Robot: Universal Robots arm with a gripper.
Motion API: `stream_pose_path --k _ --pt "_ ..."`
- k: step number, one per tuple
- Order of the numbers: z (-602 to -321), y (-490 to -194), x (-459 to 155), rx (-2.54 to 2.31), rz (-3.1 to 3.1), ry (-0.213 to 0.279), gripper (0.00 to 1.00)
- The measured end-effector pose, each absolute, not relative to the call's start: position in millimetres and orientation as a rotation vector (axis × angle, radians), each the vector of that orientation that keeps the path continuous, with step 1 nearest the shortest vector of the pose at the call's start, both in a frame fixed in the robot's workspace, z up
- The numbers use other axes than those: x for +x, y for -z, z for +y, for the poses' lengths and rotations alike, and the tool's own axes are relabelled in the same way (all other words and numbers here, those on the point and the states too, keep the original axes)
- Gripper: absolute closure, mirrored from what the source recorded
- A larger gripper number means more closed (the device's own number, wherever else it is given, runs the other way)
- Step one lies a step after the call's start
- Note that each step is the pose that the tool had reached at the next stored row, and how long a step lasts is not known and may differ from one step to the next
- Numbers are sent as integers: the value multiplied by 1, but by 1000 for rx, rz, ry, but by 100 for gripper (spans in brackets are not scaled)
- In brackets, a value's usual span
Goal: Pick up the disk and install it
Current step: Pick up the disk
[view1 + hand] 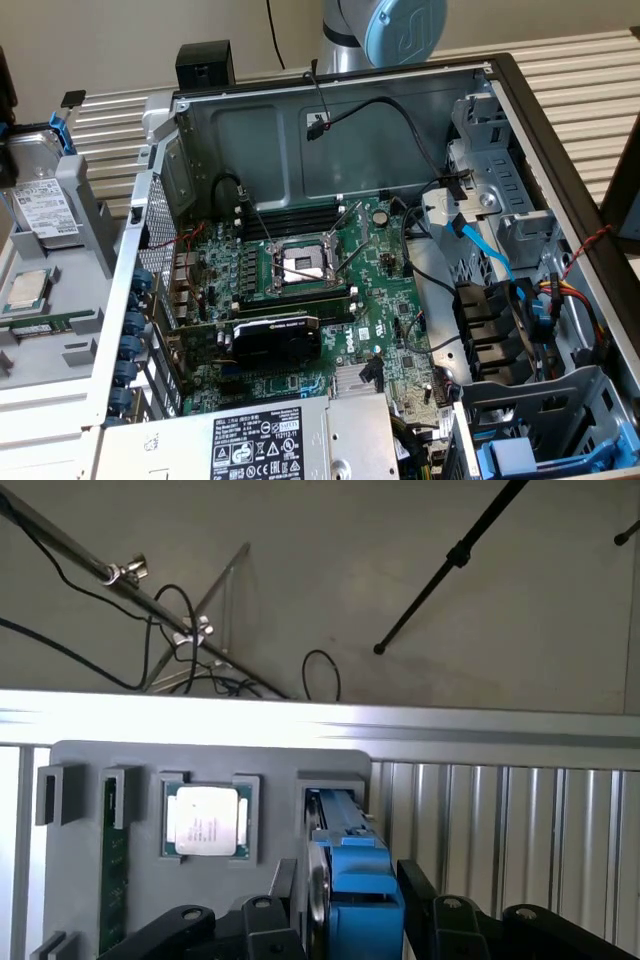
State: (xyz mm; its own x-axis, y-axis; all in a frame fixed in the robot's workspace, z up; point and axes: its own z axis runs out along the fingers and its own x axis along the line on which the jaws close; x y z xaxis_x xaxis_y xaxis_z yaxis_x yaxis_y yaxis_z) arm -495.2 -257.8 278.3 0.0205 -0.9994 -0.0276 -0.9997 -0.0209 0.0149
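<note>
The picking up is being judged as the step in hand, since nothing is being carried by the tool (350,875). The disk (40,205) is standing on its edge in a slot of the grey holder (88,235), which is lying on the bench (590,80) at the exterior view's left, outside the open computer case (340,110). In the wrist view the disk (345,890) is being seen edge-on in its blue frame. The tool is being held wide there, with one black finger (418,885) on each side of the disk. Whether the fingers are level with the disk or short of it cannot be told. A processor chip (207,820) is lying flat in the pocket just beside the disk, and a memory stick (113,870) is standing further along the holder (270,765). The installing is being judged as not yet begun, because the disk is well apart from the case. The grasp is calling for the fingers to be centred over the blue frame and closed on the flat faces. A straight pull along the slot is also being called for, so that the holder and the chip are not disturbed.
</note>
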Motion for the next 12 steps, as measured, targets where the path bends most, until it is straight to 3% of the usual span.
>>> stream_pose_path --k 10,12 --pt "-258 -278 -495 -2234 2196 -47 50" --pt "-258 -278 -495 -2234 2196 -47 62"
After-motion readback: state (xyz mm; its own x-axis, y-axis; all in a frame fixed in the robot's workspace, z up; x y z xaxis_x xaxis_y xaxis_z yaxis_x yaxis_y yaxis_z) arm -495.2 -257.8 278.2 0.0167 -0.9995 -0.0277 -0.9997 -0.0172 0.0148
